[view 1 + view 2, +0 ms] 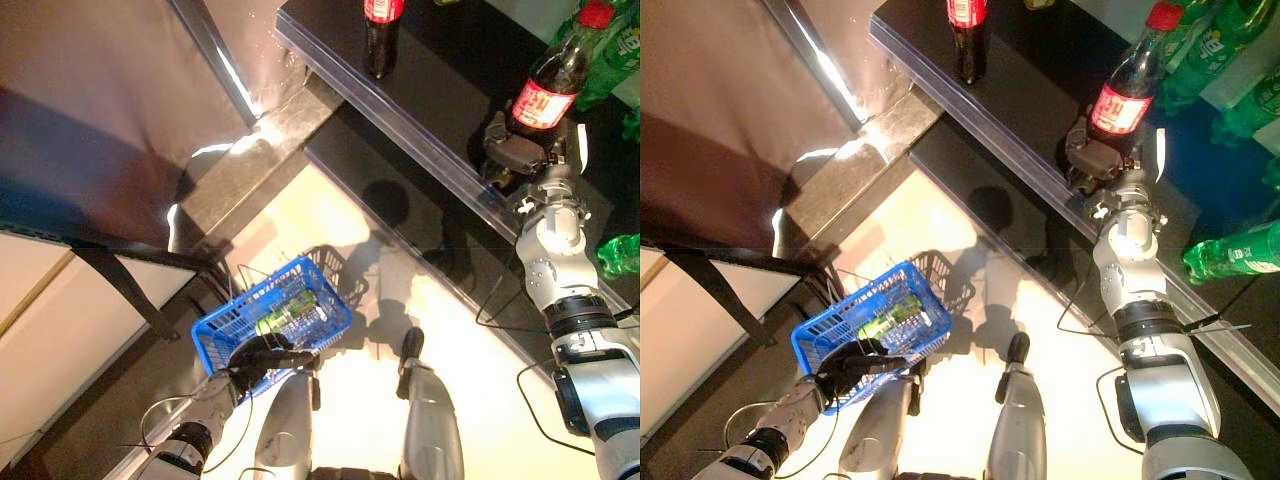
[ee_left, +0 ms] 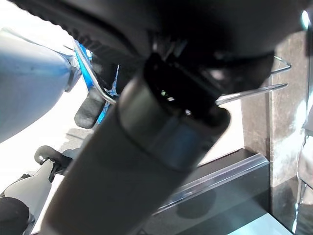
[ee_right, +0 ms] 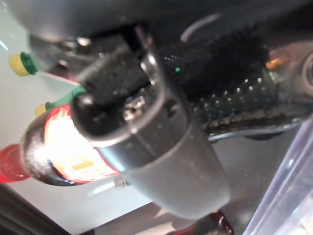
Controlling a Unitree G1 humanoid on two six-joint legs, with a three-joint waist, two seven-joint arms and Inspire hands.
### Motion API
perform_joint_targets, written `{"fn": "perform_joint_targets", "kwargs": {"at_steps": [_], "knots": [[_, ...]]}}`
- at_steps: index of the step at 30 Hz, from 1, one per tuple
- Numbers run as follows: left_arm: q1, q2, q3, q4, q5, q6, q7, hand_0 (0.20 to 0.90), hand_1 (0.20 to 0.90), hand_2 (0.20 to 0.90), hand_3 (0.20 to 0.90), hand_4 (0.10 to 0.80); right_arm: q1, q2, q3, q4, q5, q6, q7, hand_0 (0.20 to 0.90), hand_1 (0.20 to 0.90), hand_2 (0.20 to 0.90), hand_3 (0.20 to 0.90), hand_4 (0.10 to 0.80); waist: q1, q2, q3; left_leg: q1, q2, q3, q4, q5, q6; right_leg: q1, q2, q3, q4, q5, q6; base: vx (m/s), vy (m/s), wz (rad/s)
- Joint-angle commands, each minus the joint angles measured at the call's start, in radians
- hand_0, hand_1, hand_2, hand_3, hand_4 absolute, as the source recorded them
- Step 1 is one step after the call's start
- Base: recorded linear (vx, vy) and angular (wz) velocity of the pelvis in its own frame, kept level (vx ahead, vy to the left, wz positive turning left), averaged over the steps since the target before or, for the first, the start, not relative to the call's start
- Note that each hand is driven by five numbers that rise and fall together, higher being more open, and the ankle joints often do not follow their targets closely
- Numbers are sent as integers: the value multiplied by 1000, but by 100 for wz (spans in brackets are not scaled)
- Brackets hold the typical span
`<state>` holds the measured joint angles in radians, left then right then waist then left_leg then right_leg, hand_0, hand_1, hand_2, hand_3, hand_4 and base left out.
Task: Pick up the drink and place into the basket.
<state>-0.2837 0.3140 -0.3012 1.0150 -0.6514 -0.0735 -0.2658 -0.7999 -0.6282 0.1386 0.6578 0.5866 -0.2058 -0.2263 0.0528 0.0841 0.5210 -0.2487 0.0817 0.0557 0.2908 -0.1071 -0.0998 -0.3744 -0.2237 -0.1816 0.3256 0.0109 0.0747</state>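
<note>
Both hands grip: right hand [image 1: 515, 150] fingers around red-labelled cola bottle [image 1: 549, 88], left hand [image 1: 258, 358] clutching basket [image 1: 272, 318].

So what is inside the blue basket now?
The blue basket, held at its wire handle by the left hand, contains one green drink container lying on its side. Whether it is a can or bottle is unclear, and the mesh hides anything beneath it.

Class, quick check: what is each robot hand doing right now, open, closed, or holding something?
Left hand: closed round the wire handle of the blue basket.
Right hand: closed round the lower part of the cola bottle on the black table.
</note>
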Motion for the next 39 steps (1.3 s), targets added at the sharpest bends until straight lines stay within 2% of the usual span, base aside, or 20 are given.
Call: {"fn": "perform_joint_targets", "kwargs": {"at_steps": [1,10,27,35,39], "knots": [[63,75,1,-18,-35,-37,-40,300,300,300,200,100,-112,-63,1,-123,-53,-130,-17,300,300,300,200,100,18,-57,-69,-55,0,-27,37,34,40,61,-35,24,-36,-20,35,0,0,0],[54,71,9,-23,-34,-34,-39,300,300,300,200,100,-83,-40,-12,-211,-46,-132,-7,300,300,300,200,100,14,-66,-70,-56,1,-27,44,30,43,60,-37,23,-35,-18,39,0,0,0],[66,55,34,-24,-39,-61,-27,300,300,300,200,100,59,49,-18,-510,-120,-138,22,300,300,300,200,100,-10,-73,-63,-54,-2,-14,27,36,51,56,-35,31,-49,-6,45,0,0,0],[84,48,53,-22,-32,-77,-31,300,300,300,200,100,146,92,-13,-606,-128,-140,79,300,300,300,200,100,-26,-80,-78,-16,1,1,-24,52,48,92,-23,35,-96,4,47,10,2,-2],[116,41,74,-16,-12,-89,-36,300,300,300,200,100,222,114,-11,-652,-141,-127,110,300,300,300,200,100,-31,-85,-118,50,-2,25,-119,78,42,153,-12,33,-172,23,59,103,19,-1]]}}
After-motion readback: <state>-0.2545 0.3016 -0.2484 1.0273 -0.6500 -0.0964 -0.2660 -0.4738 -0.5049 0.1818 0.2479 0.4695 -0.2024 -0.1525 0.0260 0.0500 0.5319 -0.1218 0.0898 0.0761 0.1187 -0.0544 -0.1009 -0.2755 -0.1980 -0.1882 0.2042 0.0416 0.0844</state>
